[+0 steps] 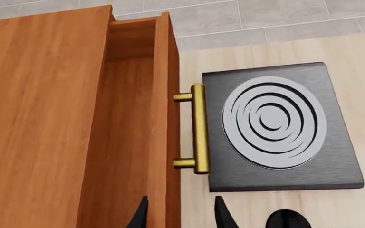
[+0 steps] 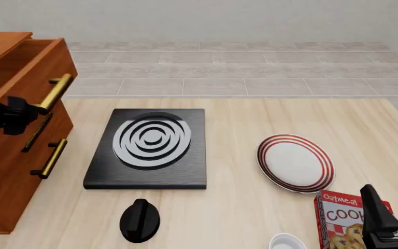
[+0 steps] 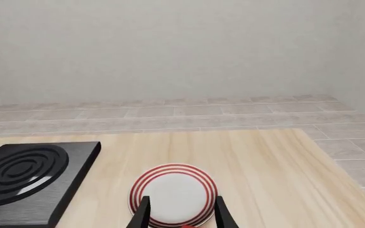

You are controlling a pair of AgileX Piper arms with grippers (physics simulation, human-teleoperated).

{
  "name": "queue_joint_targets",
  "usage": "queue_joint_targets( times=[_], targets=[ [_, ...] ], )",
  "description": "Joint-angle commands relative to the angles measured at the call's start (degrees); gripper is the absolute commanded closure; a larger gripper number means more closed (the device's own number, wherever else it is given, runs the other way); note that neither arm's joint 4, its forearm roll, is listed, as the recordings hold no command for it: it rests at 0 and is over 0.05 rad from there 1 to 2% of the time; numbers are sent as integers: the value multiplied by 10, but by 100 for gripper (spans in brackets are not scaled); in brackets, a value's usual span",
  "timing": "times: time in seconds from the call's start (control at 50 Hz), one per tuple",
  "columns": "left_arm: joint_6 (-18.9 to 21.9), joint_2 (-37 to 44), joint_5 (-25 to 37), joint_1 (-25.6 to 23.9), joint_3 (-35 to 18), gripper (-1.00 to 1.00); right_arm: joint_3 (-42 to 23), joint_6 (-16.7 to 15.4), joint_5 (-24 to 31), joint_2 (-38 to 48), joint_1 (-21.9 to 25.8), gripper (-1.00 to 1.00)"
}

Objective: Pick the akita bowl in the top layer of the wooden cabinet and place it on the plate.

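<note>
The wooden cabinet (image 2: 9, 171) stands at the table's left, and its top layer (image 1: 131, 118) is pulled out, brass handle (image 1: 198, 135) forward. The part of its inside that shows holds nothing; the akita bowl is out of view. My left gripper (image 1: 181, 214) is open just below that handle, one finger on each side of the drawer's front board. In the front view the left gripper (image 2: 20, 115) sits against the drawer front. The red-ringed plate (image 2: 296, 163) lies at the right. My right gripper (image 3: 181, 213) hovers open, close to the plate (image 3: 173, 194), and shows at the front view's bottom right (image 2: 396, 207).
A black stove (image 2: 151, 148) with a grey ringed burner lies between cabinet and plate. In front of it sits a black knobbed object (image 2: 140, 220). A cookie box (image 2: 344, 220) and a plain white bowl (image 2: 287, 242) sit at the near right edge.
</note>
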Motion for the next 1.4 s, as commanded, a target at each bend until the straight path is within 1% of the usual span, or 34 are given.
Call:
queue_joint_targets(
  times=[0.02, 0.22, 0.64, 0.98, 1.4],
  targets=[
    [6, 37, 5, -34, 25, -100, 0, 1, 1, -1, 0, -100],
    [6, 40, 3, -45, 29, -100, 0, 2, 3, -3, -1, -100],
    [-16, 47, -2, -83, 38, -100, 0, 2, 5, -4, 1, -100],
    [-27, 58, 3, -115, 11, -100, 0, 1, 6, -5, 1, -100],
    [-47, 77, -8, -170, 6, -100, 0, 2, 4, -3, 0, -100]
  ],
)
